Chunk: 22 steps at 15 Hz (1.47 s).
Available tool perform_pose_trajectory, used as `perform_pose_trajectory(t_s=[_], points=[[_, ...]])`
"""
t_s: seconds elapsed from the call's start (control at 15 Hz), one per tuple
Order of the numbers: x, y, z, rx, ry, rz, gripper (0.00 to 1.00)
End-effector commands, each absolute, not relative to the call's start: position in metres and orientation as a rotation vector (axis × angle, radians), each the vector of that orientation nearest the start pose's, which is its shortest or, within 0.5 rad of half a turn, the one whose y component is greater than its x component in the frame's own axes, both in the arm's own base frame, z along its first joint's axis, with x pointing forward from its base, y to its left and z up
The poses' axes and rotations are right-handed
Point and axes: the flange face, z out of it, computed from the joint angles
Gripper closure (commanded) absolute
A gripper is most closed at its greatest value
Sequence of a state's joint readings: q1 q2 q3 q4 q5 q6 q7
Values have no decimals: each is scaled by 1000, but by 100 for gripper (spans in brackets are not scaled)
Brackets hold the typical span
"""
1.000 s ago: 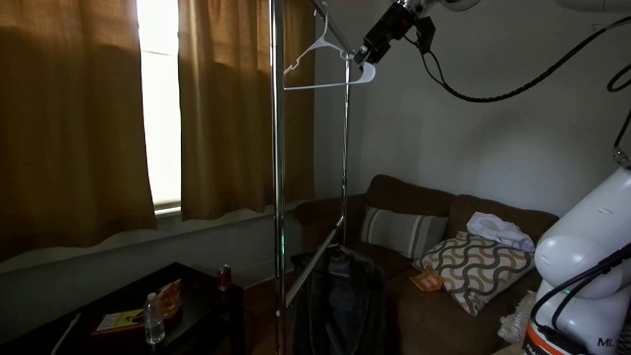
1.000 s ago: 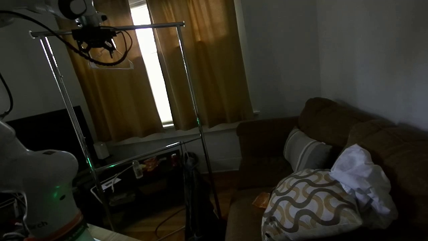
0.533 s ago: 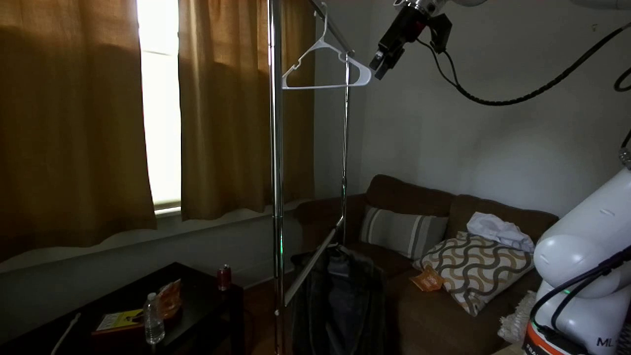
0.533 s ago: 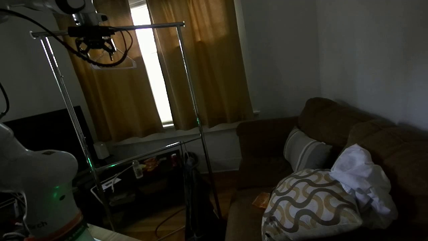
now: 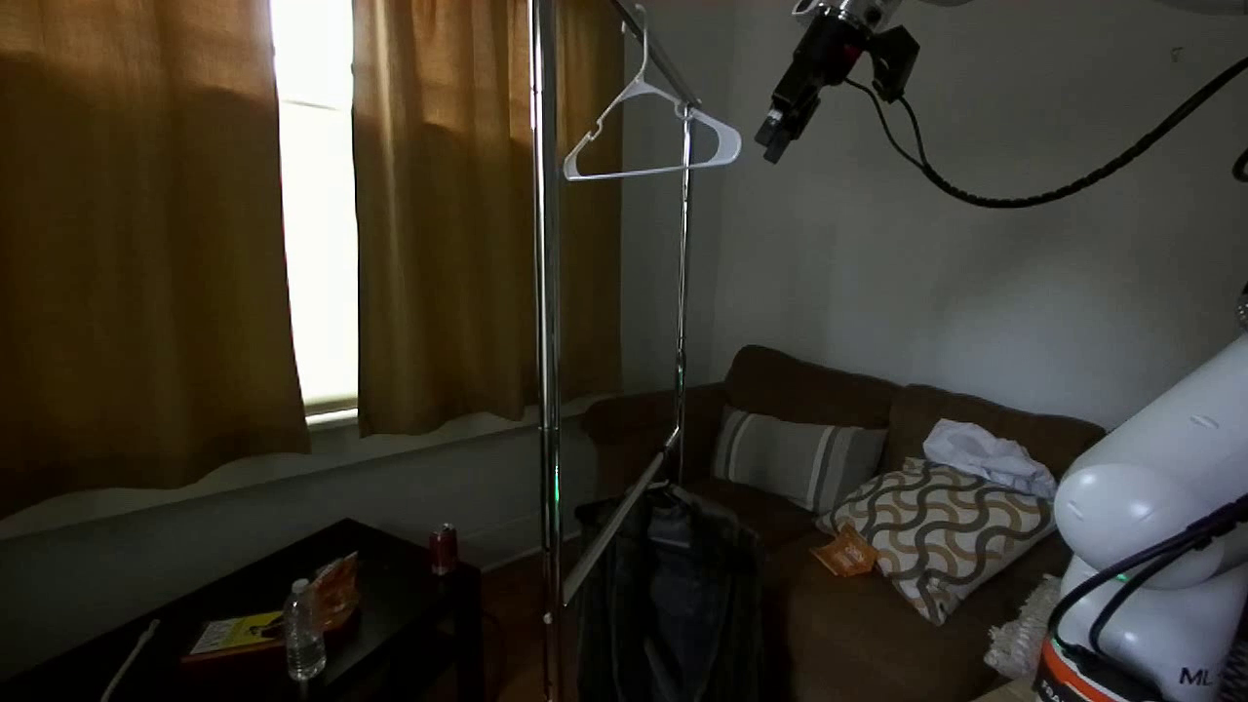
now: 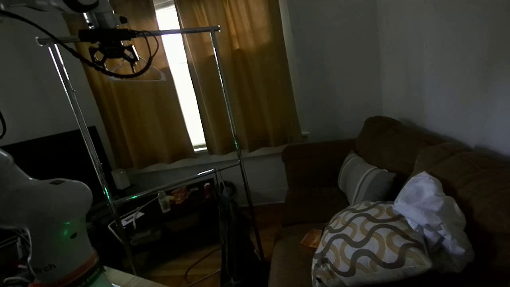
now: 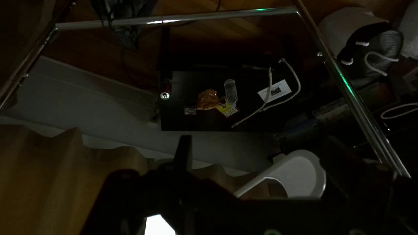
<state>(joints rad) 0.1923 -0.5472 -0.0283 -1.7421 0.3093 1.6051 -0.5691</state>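
A white plastic hanger (image 5: 726, 146) hangs by its hook from the top rail of a chrome clothes rack (image 5: 548, 292). The hanger's lower bar shows faintly behind the gripper in an exterior view (image 6: 147, 81). My gripper (image 5: 773, 144) is just beyond the hanger's end, apart from it, pointing down toward it. Its two fingers are spread with nothing between them, as an exterior view also shows (image 6: 116, 67). In the wrist view, the hanger's rounded end (image 7: 303, 169) appears between the dark fingers (image 7: 259, 142); its other parts are hidden behind the gripper body.
A dark garment (image 5: 682, 585) hangs from the rack's lower bar (image 7: 202, 16). A black table (image 5: 390, 556) bears a bottle (image 5: 304, 634), a red can (image 5: 444, 549) and an orange bag (image 5: 336, 590). A brown couch (image 6: 318, 167) holds pillows and white cloth (image 6: 432, 215). Curtains (image 5: 439, 244) hang behind.
My gripper has backed away from the hanger, toward the robot's base side. It overlapped the hanger's end a second ago and is now apart from it. The hanger has swung slightly.
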Motion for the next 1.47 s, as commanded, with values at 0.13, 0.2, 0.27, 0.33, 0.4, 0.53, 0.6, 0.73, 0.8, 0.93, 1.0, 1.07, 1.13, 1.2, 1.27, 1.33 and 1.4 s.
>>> perform_pose_trajectory(t_s=[0.13, 0.2, 0.27, 0.33, 0.4, 0.53, 0.6, 0.73, 0.8, 0.93, 1.0, 1.07, 1.13, 1.2, 1.27, 1.33, 1.4], points=[[346, 83, 806, -2617, -1089, -669, 0], [351, 75, 798, -2630, -1058, -599, 0], [356, 64, 792, -2651, -1015, -569, 0], [357, 53, 784, -2639, -986, -527, 0], [358, 39, 775, -2658, -952, -476, 0], [362, 11, 758, -2669, -913, -432, 0], [365, 1, 751, -2652, -909, -427, 0], [371, -17, 727, -2641, -955, -444, 0], [375, -25, 714, -2645, -947, -466, 0], [385, -31, 684, -2680, -997, -464, 0], [389, -33, 668, -2691, -1003, -490, 0], [395, -38, 654, -2710, -1010, -499, 0], [398, -40, 636, -2724, -1012, -517, 0], [401, -43, 620, -2735, -993, -531, 0], [404, -45, 603, -2747, -991, -545, 0], [407, -46, 586, -2748, -969, -558, 0], [409, -47, 572, -2756, -953, -563, 0]])
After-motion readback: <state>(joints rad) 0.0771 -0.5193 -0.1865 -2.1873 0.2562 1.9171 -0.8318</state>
